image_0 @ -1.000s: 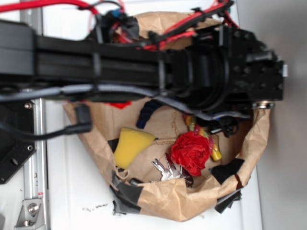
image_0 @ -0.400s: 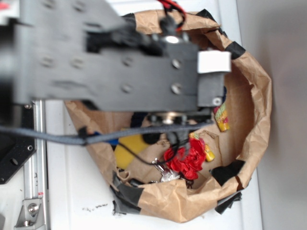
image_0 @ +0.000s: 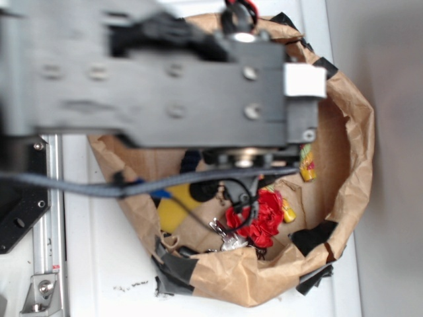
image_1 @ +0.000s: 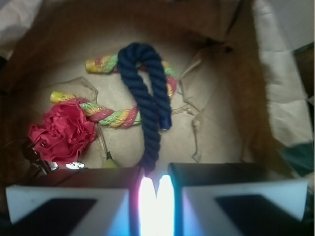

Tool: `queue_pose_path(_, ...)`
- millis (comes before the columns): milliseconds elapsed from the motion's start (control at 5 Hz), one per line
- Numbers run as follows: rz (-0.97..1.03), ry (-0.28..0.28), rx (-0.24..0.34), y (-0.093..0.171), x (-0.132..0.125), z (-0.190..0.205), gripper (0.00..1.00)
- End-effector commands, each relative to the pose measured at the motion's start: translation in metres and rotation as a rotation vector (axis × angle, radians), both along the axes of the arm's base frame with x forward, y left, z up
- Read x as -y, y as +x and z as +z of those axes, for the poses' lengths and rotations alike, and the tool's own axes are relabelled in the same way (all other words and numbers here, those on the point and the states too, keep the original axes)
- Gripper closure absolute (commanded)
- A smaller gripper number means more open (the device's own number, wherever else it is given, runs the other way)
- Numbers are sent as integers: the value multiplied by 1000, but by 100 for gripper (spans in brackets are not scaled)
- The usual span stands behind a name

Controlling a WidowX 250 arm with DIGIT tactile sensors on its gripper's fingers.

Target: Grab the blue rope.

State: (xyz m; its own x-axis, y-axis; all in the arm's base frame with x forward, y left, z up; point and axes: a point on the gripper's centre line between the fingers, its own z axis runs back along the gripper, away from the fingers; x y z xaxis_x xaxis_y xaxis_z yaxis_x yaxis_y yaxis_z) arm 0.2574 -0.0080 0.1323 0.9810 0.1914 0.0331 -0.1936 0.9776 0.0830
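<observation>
The blue rope (image_1: 146, 101) lies on the floor of the brown paper bag (image_1: 231, 98), bent into an inverted U. Its longer leg runs down toward the gripper (image_1: 156, 194) and ends just in front of the finger pads (image_1: 236, 206). Its shorter leg ends beside a crease in the paper.

The red-yellow-green rope (image_1: 110, 115) passes under the blue rope at two places: near the bend at the top, and lower down, where one multicoloured strand touches the long leg from the left. A red crumpled cloth (image_1: 61, 133) sits to the left of both ropes, touching the multicoloured rope. Metal keys (image_1: 44, 162) lie just below the cloth, partly hidden.

In the wrist view the two pads sit close together, with only a narrow, brightly lit slot between them. The blue rope's near end meets the top of this slot; whether the pads grip it cannot be determined.

In the exterior view the arm (image_0: 152, 79) covers most of the bag opening. A yellow sponge (image_0: 173, 210) shows below it, partly hidden by a cable.

Right of the blue rope the bag floor is bare crumpled paper up to the bag wall. The walls enclose the ropes on all sides.
</observation>
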Motion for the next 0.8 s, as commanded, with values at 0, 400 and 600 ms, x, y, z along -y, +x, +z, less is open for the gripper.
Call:
queue_pose_path(0,34,5,19,40,-18,-55,0)
queue_pose_path(400,-35,-41,-69,63,-10,-97,0)
queue_pose_path(600,-66,-85,-113,61,-2,-108,0)
